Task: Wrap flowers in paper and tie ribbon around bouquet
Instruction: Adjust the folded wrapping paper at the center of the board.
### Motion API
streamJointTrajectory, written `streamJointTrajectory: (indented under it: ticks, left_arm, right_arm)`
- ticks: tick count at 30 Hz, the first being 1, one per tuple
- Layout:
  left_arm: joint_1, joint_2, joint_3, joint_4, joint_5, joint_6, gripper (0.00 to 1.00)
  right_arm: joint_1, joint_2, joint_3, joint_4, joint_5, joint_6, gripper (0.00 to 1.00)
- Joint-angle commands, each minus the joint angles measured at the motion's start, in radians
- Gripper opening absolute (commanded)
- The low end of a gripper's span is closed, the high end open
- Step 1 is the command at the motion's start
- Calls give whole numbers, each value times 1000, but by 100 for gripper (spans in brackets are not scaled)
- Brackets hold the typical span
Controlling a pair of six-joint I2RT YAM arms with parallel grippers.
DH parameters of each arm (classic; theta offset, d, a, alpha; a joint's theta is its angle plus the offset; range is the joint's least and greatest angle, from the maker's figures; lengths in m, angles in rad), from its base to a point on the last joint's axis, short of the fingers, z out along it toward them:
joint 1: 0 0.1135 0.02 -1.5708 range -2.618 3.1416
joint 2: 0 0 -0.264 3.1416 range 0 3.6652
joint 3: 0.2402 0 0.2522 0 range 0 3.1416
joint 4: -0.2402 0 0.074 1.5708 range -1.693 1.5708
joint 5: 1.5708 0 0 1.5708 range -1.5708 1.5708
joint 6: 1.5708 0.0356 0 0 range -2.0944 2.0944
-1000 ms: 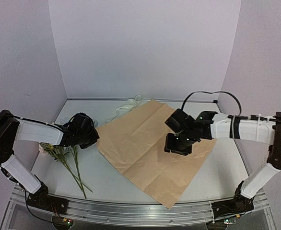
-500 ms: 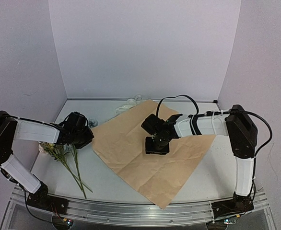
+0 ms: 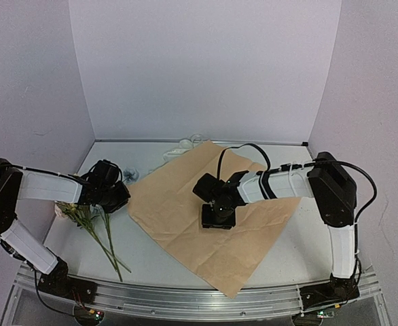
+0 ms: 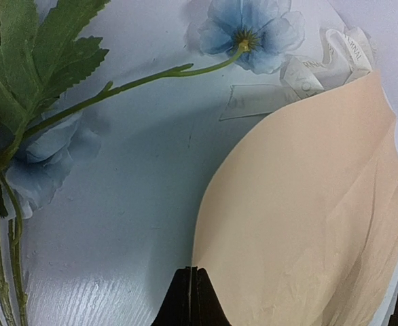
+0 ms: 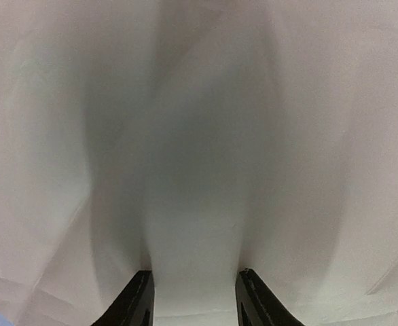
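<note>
The paper (image 3: 178, 204) lies flat on the table, tan side up. My left gripper (image 3: 122, 197) is shut on the paper's left corner, and the left wrist view shows the paper (image 4: 301, 217) curling up from my left gripper (image 4: 191, 272). The flowers (image 3: 90, 217) lie on the table at the left, just below that gripper, with a pale blue bloom (image 4: 250, 34) beyond it. My right gripper (image 3: 217, 216) is open, fingers down on the middle of the sheet. Only creased paper (image 5: 199, 136) fills the view past my right gripper (image 5: 193, 282). The ribbon (image 3: 185, 146) lies bunched behind the paper's far corner.
The ribbon (image 4: 328, 58) shows printed lettering near the paper's curled edge. Lilac walls close the table at the back and both sides. The paper's near corner (image 3: 229, 292) reaches the metal rail at the front edge.
The paper has slid to the left, its left corner drawn along by my left gripper. My right gripper has travelled left across the sheet from its right part to its middle.
</note>
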Motion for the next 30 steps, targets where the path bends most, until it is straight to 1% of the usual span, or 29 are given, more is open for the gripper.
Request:
streamJointTrajectory:
  ticks: [1, 6, 11, 14, 16, 18, 21, 23, 27, 29, 30]
  left_arm:
    - [28, -50, -8, -33, -3, 20, 0]
    - [34, -71, -19, -43, 6, 22, 0]
    - [41, -80, -10, -73, 1, 21, 1]
    - [47, -93, 7, -101, 4, 19, 14]
    - [48, -116, 15, -126, -7, 11, 28]
    - [49, -153, 17, -155, -24, -1, 36]
    - [52, -207, 38, -238, -78, -26, 52]
    - [53, -245, 54, -325, -124, -59, 59]
    - [54, -311, 71, -529, -241, -196, 71]
    - [54, -338, 59, -623, -281, -304, 77]
    - [54, -354, 48, -663, -290, -335, 81]
  right_arm:
    - [45, 31, -10, -31, 25, 65, 43]
    - [51, 46, -42, -32, 1, 97, 41]
    - [52, 40, -42, -43, 16, 90, 41]
    - [51, 23, -31, -50, 15, 82, 42]
    - [51, 4, -12, -51, 8, 67, 43]
    - [51, -8, 25, -51, -1, 47, 44]
    - [50, -35, 84, -51, -19, 23, 47]
    - [51, -51, 126, -51, -29, 6, 49]
    - [50, -85, 188, -51, -36, -38, 54]
    - [46, -106, 205, -51, -61, -53, 57]
    - [44, -119, 208, -50, -58, -60, 59]
